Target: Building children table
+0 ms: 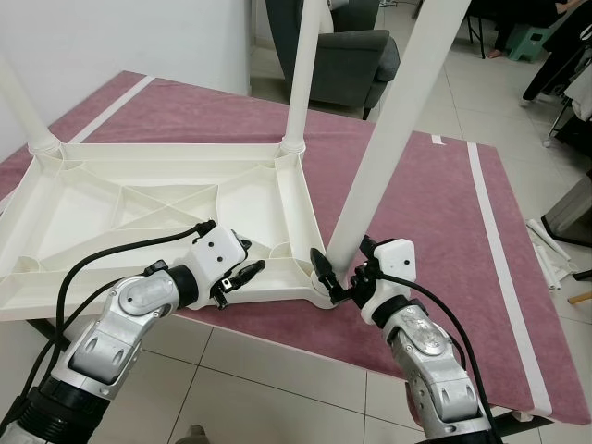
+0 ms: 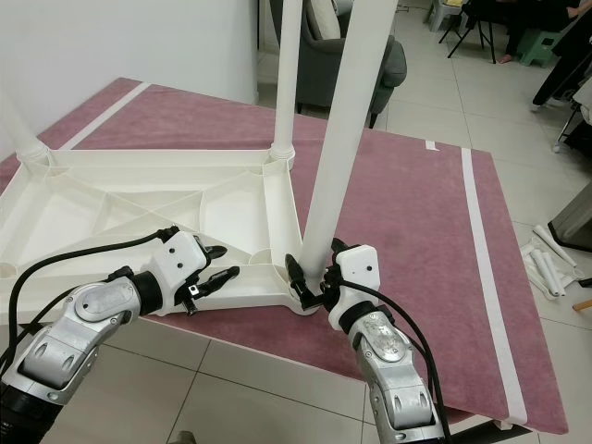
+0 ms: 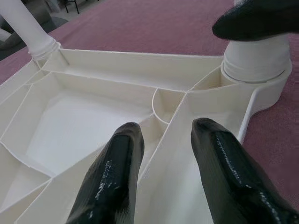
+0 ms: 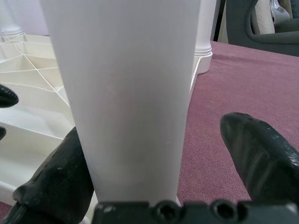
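Three legs stand in my upturned white tabletop (image 1: 139,199) on the maroon mat (image 1: 435,194); the near leg (image 1: 384,148) leans, straddled loosely by my right gripper (image 1: 340,274). Left gripper (image 1: 242,271), spread, hovers over the frame. Fourth socket probably remains.

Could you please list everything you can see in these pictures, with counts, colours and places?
Upside-down white plastic child's tabletop: one, white, on the rug.
White plastic table legs: three; two upright in far corner sockets, one tilted in the near corner socket.
Maroon rug with white border stripes: one, on a table above the pale tiled floor.
Dark grey armchair: one, beyond the rug.
Green stool: one, far right.
Left end effector: black fingers open, over the tabletop's near edge.
Right end effector: black fingers around the tilted leg's base; one finger stands clear of it.
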